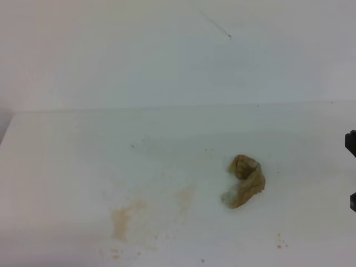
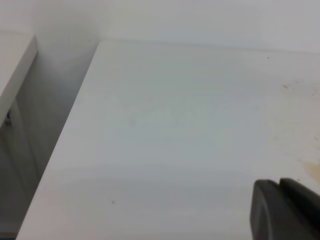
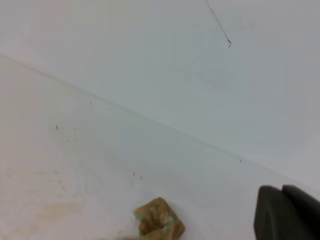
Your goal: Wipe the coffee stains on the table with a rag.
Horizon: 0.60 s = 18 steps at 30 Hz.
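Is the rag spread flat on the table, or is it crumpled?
Crumpled. The rag sits bunched in a curled lump on the table, with folds rising, beside the coffee stains, and no gripper holds it.

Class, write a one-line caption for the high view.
Crumpled rag lies on the table, right of faint coffee stains.

We see the rag [image 1: 245, 181], a small tan-brown coarse cloth crumpled into a curled lump with a pale greyish end at its lower left, lying loose on the white counter [image 1: 67, 150], well apart from the dark right fingers [image 1: 351, 143] at the far right edge and touching neither. The coffee stains [image 1: 121, 220] are a faint tan smear with scattered brown specks, farther from those fingers than the rag, beyond it to the left.
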Each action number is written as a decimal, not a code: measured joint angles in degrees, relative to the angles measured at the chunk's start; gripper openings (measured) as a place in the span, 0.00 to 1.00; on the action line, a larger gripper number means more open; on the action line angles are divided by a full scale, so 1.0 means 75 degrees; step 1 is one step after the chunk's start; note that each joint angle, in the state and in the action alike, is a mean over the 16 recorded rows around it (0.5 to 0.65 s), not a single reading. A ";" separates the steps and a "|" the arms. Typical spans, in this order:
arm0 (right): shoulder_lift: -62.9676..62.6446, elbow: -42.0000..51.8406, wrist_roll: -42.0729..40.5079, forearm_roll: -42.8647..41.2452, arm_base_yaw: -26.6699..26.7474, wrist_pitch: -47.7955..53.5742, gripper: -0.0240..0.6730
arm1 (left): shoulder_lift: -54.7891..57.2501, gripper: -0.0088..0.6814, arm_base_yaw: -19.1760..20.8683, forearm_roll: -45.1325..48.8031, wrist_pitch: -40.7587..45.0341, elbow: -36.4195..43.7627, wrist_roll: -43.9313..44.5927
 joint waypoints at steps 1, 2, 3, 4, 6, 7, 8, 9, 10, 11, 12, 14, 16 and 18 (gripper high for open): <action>0.0002 0.0000 -0.0003 0.0000 0.0000 -0.0003 0.04 | 0.0000 0.01 0.0000 0.0000 0.0000 0.0000 0.0000; 0.0003 0.0000 -0.0006 0.0000 0.0000 -0.0006 0.04 | 0.0000 0.01 0.0000 0.0000 0.0000 0.0000 0.0000; 0.0003 0.0000 -0.0008 0.0000 0.0000 -0.0008 0.04 | 0.0000 0.01 0.0000 0.0000 0.0000 0.0000 0.0000; 0.0001 0.0000 -0.0011 0.0000 0.0000 -0.0006 0.04 | 0.0000 0.01 0.0000 0.0000 0.0000 0.0000 0.0000; -0.0028 0.0006 -0.0019 0.0000 -0.0003 0.0012 0.04 | 0.0000 0.01 0.0000 0.0000 0.0000 0.0000 0.0000; -0.0069 0.0015 -0.0024 -0.0004 -0.0014 0.0028 0.04 | 0.0000 0.01 0.0000 0.0000 0.0000 0.0000 0.0000; -0.0128 0.0026 -0.0031 -0.0009 -0.0034 0.0049 0.04 | 0.0000 0.01 0.0000 0.0000 0.0000 0.0000 0.0000; -0.0211 0.0041 -0.0038 -0.0015 -0.0066 0.0078 0.04 | 0.0000 0.01 -0.0001 0.0000 0.0000 0.0000 0.0000; -0.0318 0.0062 -0.0045 -0.0020 -0.0113 0.0118 0.04 | 0.0000 0.01 -0.0001 0.0000 0.0000 0.0000 0.0000; -0.0445 0.0084 -0.0052 -0.0025 -0.0173 0.0169 0.04 | 0.0000 0.01 -0.0001 0.0000 0.0000 0.0000 0.0000; -0.0598 0.0110 -0.0056 -0.0031 -0.0251 0.0233 0.04 | 0.0000 0.01 -0.0001 0.0000 0.0000 0.0000 0.0000; -0.0974 0.0176 -0.0064 -0.0040 -0.0468 0.0405 0.04 | 0.0000 0.01 -0.0002 0.0000 0.0000 0.0000 0.0000; -0.1455 0.0283 -0.0058 -0.0040 -0.0778 0.0627 0.04 | 0.0000 0.01 -0.0003 0.0000 0.0000 0.0000 0.0000; -0.1997 0.0447 -0.0033 -0.0034 -0.1129 0.0883 0.04 | 0.0000 0.01 -0.0003 0.0000 0.0000 0.0000 0.0000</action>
